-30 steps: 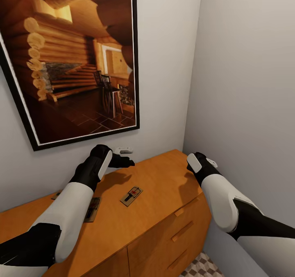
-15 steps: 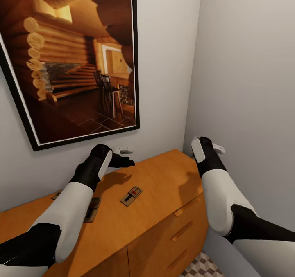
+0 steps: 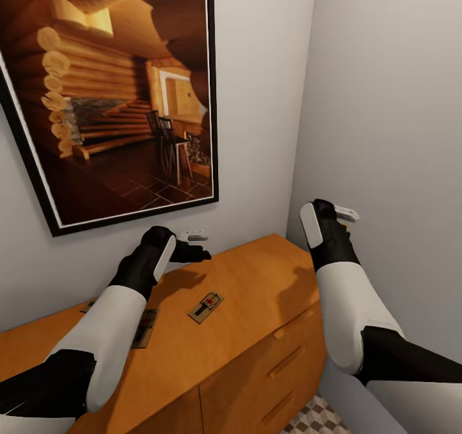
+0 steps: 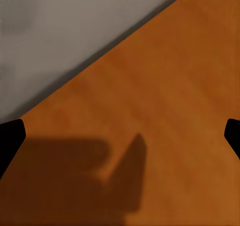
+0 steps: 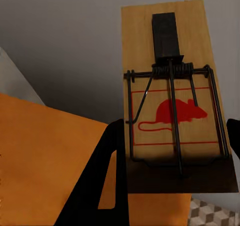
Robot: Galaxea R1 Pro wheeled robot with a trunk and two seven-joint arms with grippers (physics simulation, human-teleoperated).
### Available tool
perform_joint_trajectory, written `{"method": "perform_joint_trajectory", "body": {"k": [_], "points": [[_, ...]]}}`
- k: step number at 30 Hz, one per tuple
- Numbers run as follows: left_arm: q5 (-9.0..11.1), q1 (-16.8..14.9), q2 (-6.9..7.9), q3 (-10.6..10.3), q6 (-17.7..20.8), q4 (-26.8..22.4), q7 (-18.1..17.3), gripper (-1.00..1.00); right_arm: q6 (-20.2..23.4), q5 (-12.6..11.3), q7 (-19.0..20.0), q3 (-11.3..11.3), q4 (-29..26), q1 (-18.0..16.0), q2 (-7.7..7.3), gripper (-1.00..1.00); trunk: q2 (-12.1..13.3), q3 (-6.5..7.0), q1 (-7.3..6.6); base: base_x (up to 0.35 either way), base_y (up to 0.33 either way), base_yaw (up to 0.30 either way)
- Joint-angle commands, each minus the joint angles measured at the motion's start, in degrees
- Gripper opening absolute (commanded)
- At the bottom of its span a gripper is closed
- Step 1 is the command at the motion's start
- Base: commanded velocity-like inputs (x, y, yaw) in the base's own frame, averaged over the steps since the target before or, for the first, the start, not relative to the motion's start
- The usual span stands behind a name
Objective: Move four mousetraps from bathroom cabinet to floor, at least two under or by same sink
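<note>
Between the fingers of the right gripper (image 5: 170, 176), a mousetrap (image 5: 172, 95) is being held by its near end, its wooden board with the red mouse print and wire spring facing the right wrist camera; in the head view this gripper (image 3: 345, 216) is hanging raised above the right end of the cabinet (image 3: 244, 331), close to the side wall (image 3: 385, 133). Two more traps are lying flat on the cabinet top: one in the open near the middle (image 3: 205, 306), another partly hidden under the left forearm (image 3: 145, 329), and a corner of what may be a further one is peeking out behind that arm (image 3: 87, 306), too little of it showing to be sure. The left gripper (image 3: 192, 245) is hovering low over bare wood by the back wall beneath the framed cabin picture (image 3: 109, 94); its dark fingertips (image 4: 10, 136) are sitting at opposite edges of the left wrist view with nothing between them, so it is spread apart and empty. The step in hand looks like carrying the held trap away to the patterned floor (image 3: 317, 418) glimpsed below the drawers. To do it well, the grip wants keeping firm on the thin board, the arm drawn clear of the side wall before the base turns, and the trap lowered flat onto the tiles beside the sink rather than dropped.
</note>
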Motion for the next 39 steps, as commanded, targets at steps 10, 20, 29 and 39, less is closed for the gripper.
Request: {"method": "perform_joint_trajectory", "body": {"k": [10,20,29,39], "points": [[0.2,0.0,-0.06,-0.1,0.2,-0.1,0.2,1.00,2.5,-1.0,4.4,1.0,2.6,2.0,0.02,-1.00,0.0,-0.07,0.00,0.000,0.000,0.000],[0.3,0.0,0.02,-0.1,0.2,0.0,0.2,1.00,11.0,-0.4,24.1,10.1,4.5,2.3,0.02,-1.00,0.0,-0.07,0.00,0.000,0.000,0.000],[0.3,0.0,0.10,-0.1,0.2,0.1,0.3,1.00,15.1,-0.2,27.3,11.5,4.2,2.3,0.02,-1.00,0.0,-0.07,0.00,0.000,0.000,0.000],[0.4,0.0,0.10,-0.1,0.3,0.3,0.4,1.00,15.1,-0.1,27.6,12.9,4.1,2.3,0.02,-1.00,0.0,-0.07,0.00,0.000,0.000,0.000]]}}
